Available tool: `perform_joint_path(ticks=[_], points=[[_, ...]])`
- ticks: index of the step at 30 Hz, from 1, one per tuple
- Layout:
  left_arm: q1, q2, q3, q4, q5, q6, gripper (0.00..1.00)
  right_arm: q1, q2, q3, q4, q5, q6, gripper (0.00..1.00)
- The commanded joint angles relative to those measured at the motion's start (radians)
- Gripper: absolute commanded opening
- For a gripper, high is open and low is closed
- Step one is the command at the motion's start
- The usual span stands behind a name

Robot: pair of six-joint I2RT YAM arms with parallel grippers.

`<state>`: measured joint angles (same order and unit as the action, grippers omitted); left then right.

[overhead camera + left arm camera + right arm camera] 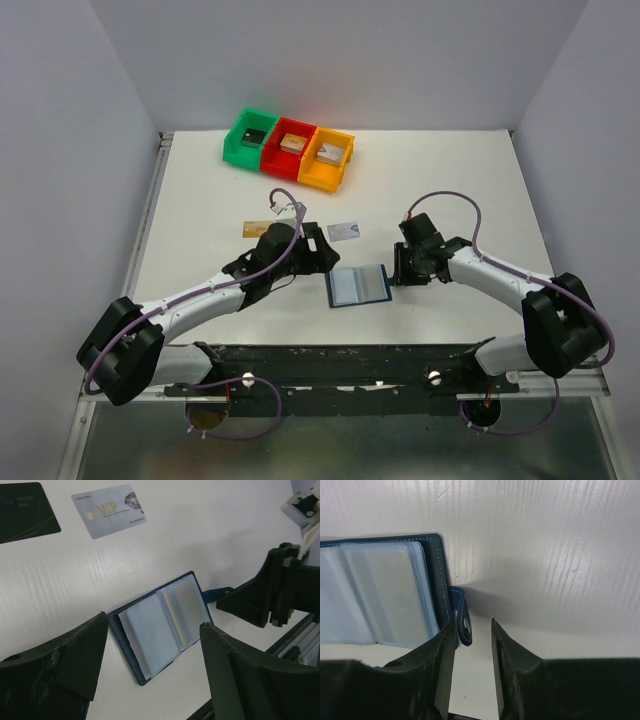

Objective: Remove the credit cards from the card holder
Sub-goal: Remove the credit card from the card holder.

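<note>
Here's the small navy-blue folding card holder point(162, 625), lying flat and open on the white desk point(450, 180), its pale blue plastic pockets facing up. It sits just to the right of the left hand's fingertips, which stand wide apart, holding nothing.

Count the cards! Beyond the left hand's fingertips lie a thin black rectangular card point(25, 510) and a pale grey-white card with gold VIP lettering point(109, 510), both flat on the desk and clear of the holder. A third, the tan-gold card point(258, 229), rests out by that hand's wrist, on its outer side. So three are out, by my reckoning.

A fourth? Only pale plastic with a yellowish edge shows at the pocket nearer the right hand point(472, 623), so I judge no card is left to pull.

That right hand is low at the holder's edge, fingers only narrowly apart, and the small blue snap tab point(462, 615) pokes into the mouth of the gap, against one finger. It isn't pinched from both sides as far as I can see. Looks like getting ready to grip the tab and fold the holder shut.
</note>
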<state>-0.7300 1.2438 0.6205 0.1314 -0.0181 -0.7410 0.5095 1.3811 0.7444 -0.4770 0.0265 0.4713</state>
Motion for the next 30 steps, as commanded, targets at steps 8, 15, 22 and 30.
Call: perform_joint_path(ticks=[8,15,22,30], points=[[-0.023,0.019,-0.016,0.103,0.119,0.035,0.67,-0.034,0.119,0.052,0.071,-0.069,0.0,0.3],[-0.025,0.06,0.007,0.093,0.173,0.071,0.65,-0.034,0.093,0.007,0.164,-0.187,-0.008,0.02],[-0.028,0.175,0.087,0.048,0.271,0.114,0.59,-0.034,-0.062,-0.039,0.15,-0.255,-0.037,0.0],[-0.062,0.301,0.199,-0.009,0.325,0.157,0.61,-0.034,-0.159,-0.063,0.163,-0.326,-0.065,0.0]])
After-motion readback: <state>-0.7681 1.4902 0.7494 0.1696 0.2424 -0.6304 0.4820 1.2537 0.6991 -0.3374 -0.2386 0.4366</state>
